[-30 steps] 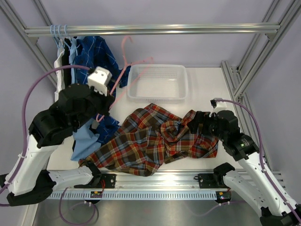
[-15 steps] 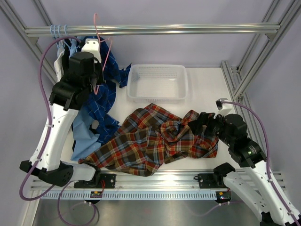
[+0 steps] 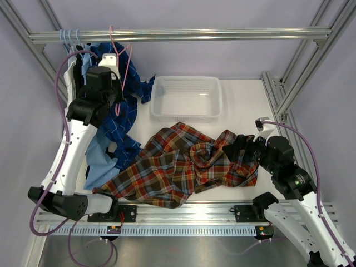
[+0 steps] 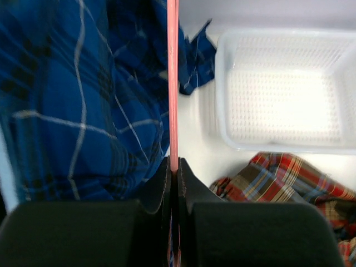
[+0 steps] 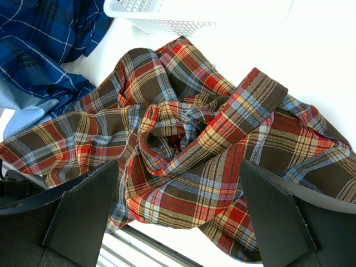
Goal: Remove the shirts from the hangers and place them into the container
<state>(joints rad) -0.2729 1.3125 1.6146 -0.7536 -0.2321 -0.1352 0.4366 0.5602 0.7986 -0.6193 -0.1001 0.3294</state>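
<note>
The left jaws are pressed shut on a thin pink hanger [image 4: 173, 83]; its wire runs straight up from between the two dark fingers [image 4: 158, 189]. In the top view the hanger's hook rises across the rail [image 3: 222, 34] near its left end, though whether it hangs on the rail cannot be told. Just left of the pinched wire hangs the blue shirt [image 4: 67, 111] – deep blue with thin light checks. It drops from the left end of the rail and trails down onto the table [image 3: 245, 105], with a ragged corner reaching toward the basket [image 4: 221, 72].

The right jaws stand wide open, one finger [image 5: 83, 211] at each side of the wrist view, and grip nothing. Between and below them lies the plaid shirt [image 5: 183, 128] – red, orange, brown and navy. It is off its hanger and crumpled on the table, its middle twisted into a knot of folds. The fingers do not touch the cloth.

The plaid shirt spreads from the table's near left edge to the right arm, and its far corner lies just in front of the basket. The basket is white and shallow with perforated sides, and sits at the middle back of the table. A light blue shirt [image 3: 100, 167] lies at the plaid shirt's left, partly under the blue one. Pale blue hangers [image 3: 69, 36] cluster on the rail's left end.
</note>
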